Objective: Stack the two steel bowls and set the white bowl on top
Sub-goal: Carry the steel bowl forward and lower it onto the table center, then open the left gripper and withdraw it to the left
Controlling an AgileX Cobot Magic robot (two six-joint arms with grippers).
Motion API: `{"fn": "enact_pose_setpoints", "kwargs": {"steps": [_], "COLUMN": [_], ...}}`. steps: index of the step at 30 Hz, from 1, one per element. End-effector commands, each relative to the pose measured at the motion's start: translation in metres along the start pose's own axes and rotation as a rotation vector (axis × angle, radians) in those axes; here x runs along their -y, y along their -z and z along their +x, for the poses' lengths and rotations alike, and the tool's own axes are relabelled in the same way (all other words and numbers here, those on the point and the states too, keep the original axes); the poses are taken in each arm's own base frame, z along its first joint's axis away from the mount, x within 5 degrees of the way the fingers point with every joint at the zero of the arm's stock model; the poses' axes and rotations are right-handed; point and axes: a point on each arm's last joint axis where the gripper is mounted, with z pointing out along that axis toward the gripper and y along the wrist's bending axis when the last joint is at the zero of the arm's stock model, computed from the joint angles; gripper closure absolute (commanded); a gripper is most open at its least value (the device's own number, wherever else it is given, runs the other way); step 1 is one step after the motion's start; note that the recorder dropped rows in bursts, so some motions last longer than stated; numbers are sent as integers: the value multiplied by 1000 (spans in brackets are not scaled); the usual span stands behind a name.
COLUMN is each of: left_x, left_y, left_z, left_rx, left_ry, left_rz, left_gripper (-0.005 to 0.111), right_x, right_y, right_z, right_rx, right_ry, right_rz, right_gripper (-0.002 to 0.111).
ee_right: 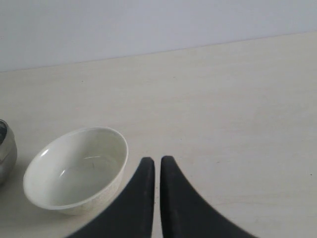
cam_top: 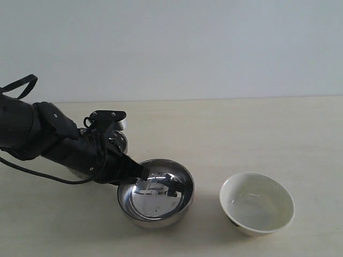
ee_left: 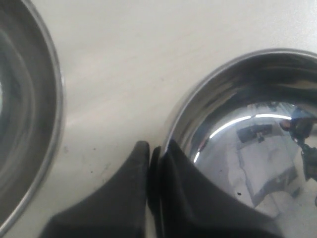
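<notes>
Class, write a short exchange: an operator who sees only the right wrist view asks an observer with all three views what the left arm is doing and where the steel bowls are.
Operator: I see the white bowl and my shut right gripper. What is the other arm doing?
Observer: The left gripper is pinched shut on the rim of a steel bowl.
Operator: And the second one?
Observer: The other steel bowl stands apart from it, unstacked, with bare table between them.
</notes>
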Motion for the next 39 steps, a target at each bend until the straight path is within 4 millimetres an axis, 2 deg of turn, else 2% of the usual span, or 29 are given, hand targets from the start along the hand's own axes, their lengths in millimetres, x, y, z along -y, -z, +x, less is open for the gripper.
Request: {"fn": "enact_pose_setpoints", "kwargs": {"steps": [1,7,8,13,19,22,24,25,28,34,39], "left_x": [1,1,1,3,18,17,5,-8,-42,-83,-93], "left_y": [-1,-1,-1,8,59,86,111,125,143,156,157], "left_z": [0,0,0,-4,-25,-34,-39,-40,-34,-23,-19], "left_rx": [6,6,6,28,157,231,288,305,283,249,238], "left_ry": [4,4,4,-13,-74,-79,-4,51,134,235,269], "left_rz": [-5,-5,-5,-2,23,10,-7,-26,-107,-201,-214], "left_gripper": [98,61,59,59,59,59,59,59,59,59,59], "right_x": [0,0,0,0,0,0,0,0,0,0,0], "right_y": [0,0,0,0,0,0,0,0,0,0,0], "right_z": [-1,-1,-1,-1,-1,-1,-1,-1,-1,-1,-1], "right_rx": [13,13,13,13,13,13,13,13,13,13,13], "right_ry": [-3,-3,-3,-3,-5,-5,-5,-5,-5,-5,-5], "right_rz": [1,1,1,1,0,0,0,0,0,0,0], "right_gripper": [108,108,108,108,108,108,108,108,108,108,108]}}
